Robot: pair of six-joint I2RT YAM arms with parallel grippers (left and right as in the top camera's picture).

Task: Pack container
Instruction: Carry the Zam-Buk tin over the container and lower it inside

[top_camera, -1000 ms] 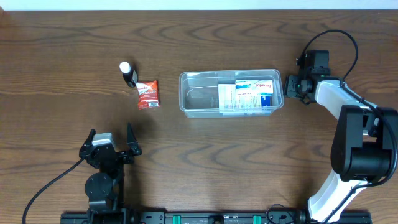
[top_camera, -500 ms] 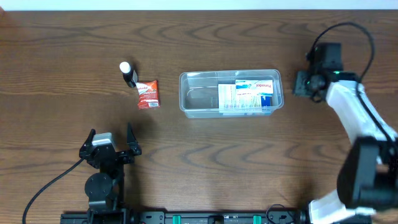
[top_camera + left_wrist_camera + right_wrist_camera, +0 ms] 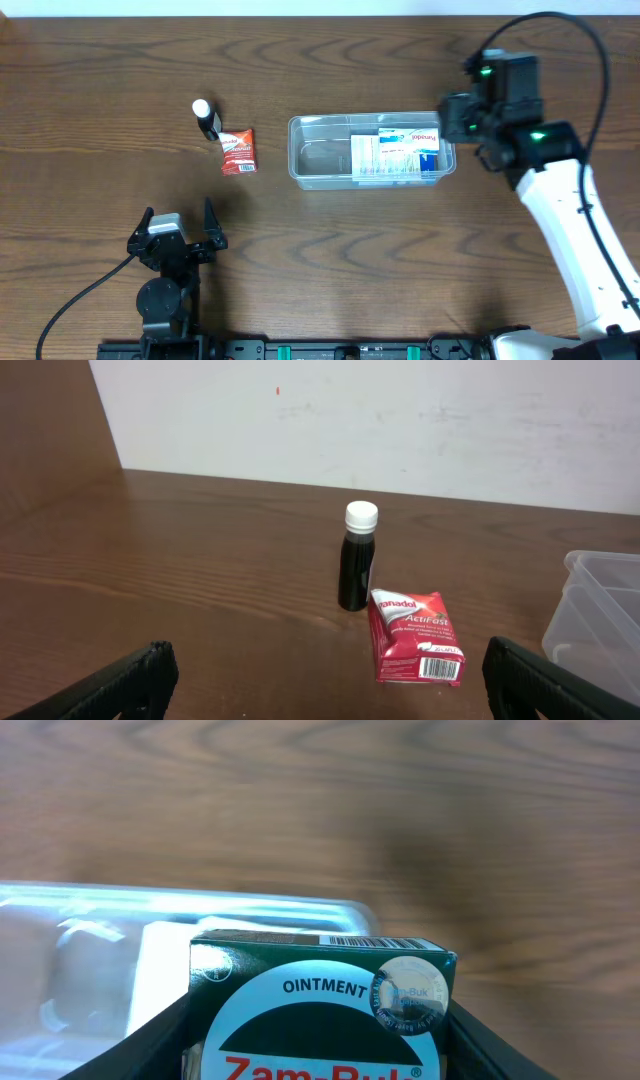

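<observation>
The right arm has swung in from beside the container, which sits mid-surface, and now holds the right pincer over the container's right end. That pincer is clamped on a green ointment box, so I judge the drop-in close. White-and-blue boxes already crowd the container's right half, so the bare left half looks like the easier spot. The left pincer sits spread and empty, well off the container's near-left corner. Left of the container a red packet lies flat, with a dark bottle standing just beside it. Neither is packed yet.
</observation>
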